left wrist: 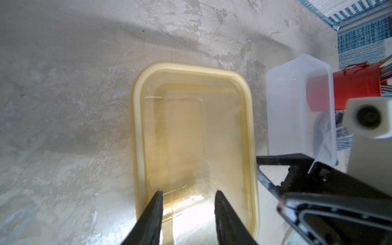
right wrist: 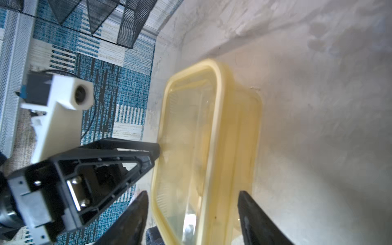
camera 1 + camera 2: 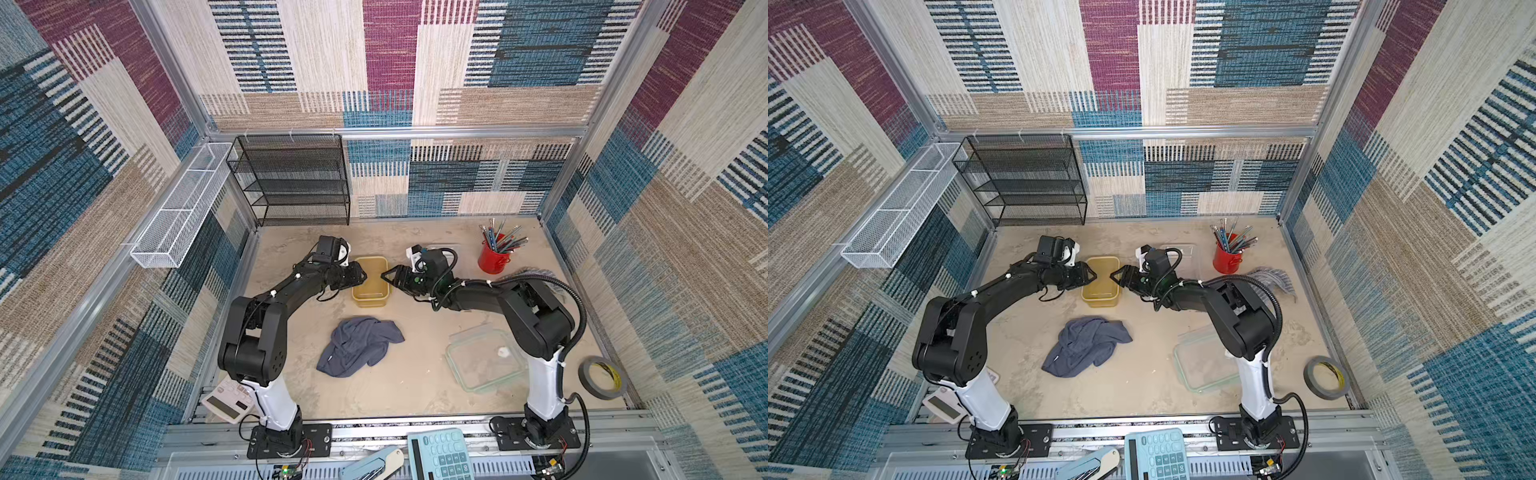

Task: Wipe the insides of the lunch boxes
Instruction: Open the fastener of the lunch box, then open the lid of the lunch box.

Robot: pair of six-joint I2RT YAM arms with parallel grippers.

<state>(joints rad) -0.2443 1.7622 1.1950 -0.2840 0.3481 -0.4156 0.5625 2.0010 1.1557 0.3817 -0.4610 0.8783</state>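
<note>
The amber lunch box (image 3: pixel 371 286) (image 1: pixel 191 127) stands open-side up at mid table in both top views. My left gripper (image 3: pixel 363 275) (image 1: pixel 188 195) hangs over its inside from the left, fingers partly apart, nothing between them: open. My right gripper (image 3: pixel 384 274) (image 2: pixel 193 194) faces it from the right. Its fingers stand wide apart on either side of the box's (image 2: pixel 191 137) near part and do not grip it. The clear frosted lunch box (image 1: pixel 284 110) (image 3: pixel 1185 251) sits behind the right wrist, mostly hidden in the top views. A grey-blue cloth (image 3: pixel 357 345) lies crumpled in front of the amber box.
A clear lid with a green seal (image 3: pixel 478 370) lies by the right arm's base. A red pencil cup (image 3: pixel 494 257) stands at the back right, with a striped cloth (image 3: pixel 536 276) beside it. A tape roll (image 3: pixel 602 378) lies front right, and a black mesh shelf (image 3: pixel 291 178) stands at the back left.
</note>
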